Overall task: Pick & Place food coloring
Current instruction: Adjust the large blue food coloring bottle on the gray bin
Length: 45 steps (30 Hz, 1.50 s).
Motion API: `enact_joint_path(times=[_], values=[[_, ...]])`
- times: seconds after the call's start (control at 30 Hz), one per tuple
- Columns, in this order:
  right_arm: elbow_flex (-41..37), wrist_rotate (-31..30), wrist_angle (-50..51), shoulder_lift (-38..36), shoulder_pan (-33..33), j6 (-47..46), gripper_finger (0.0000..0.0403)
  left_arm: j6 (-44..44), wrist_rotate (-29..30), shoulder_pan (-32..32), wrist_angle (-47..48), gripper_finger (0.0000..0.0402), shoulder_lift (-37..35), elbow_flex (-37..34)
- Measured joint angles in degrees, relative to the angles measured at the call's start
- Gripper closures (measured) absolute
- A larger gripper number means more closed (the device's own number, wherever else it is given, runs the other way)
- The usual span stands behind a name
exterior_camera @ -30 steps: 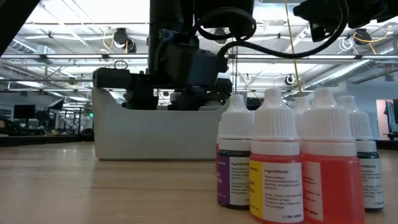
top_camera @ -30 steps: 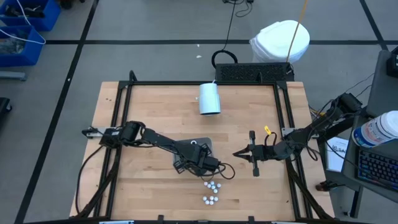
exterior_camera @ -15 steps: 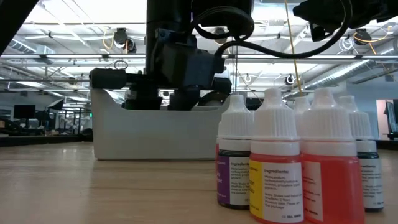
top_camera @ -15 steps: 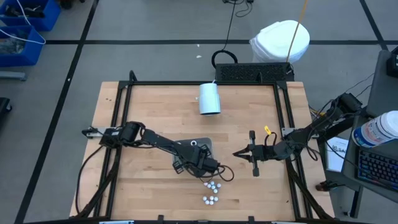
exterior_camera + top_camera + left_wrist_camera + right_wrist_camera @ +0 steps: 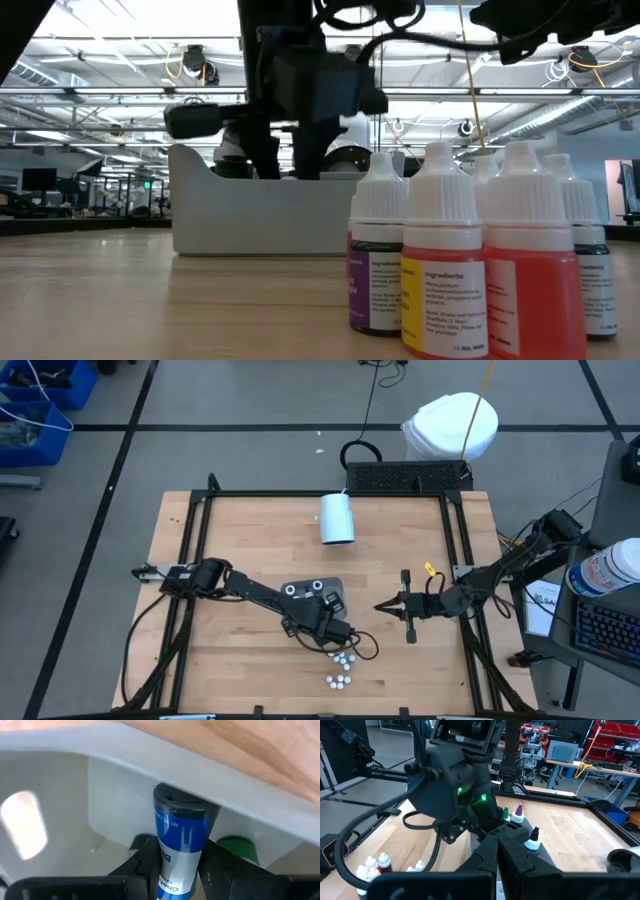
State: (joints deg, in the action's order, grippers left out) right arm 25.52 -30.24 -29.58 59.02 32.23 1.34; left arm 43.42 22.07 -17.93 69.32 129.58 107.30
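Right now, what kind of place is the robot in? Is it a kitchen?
Not a kitchen. Probably a robotics lab or workshop. A black frame edges the wooden table, cables trail on the grey floor, and beyond the table stand workbenches and red storage racks.

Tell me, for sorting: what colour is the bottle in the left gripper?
Blue bottle, clearest in the left wrist view.

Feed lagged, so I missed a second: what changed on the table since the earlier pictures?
The left gripper closed on a blue-labelled bottle at the grey tray wall and rose slightly, uncovering two white-topped bottles. The tray slid slightly sideways. The right gripper, loose bottles and white cup stayed put.
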Motion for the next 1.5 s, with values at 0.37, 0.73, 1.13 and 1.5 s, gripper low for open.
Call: enact_joint_path(times=[0.37, 0.73, 1.13, 1.5], values=[[0.0, 0.0, -0.2, 0.0, 0.0, 0.0, 0.0401, 0.2, 8.5, -2.3, 5.4, 0.0289, -0.2, 7.1], [0.0, 0.0, -0.6, 0.0, 0.0, -0.5, 0.0401, 11.1, 26.1, -8.5, 10.8, 0.0289, -0.2, 8.6], [0.0, 6.2, -15.2, 8.9, -1.0, 2.0, 0.0385, 18.3, 40.7, -17.3, 9.7, 0.0289, -0.2, 8.1], [9.9, 19.4, -9.8, 15.1, -8.4, -3.8, 0.0234, 19.5, 50.7, -23.8, 6.8, 0.0289, -0.2, -0.2]])
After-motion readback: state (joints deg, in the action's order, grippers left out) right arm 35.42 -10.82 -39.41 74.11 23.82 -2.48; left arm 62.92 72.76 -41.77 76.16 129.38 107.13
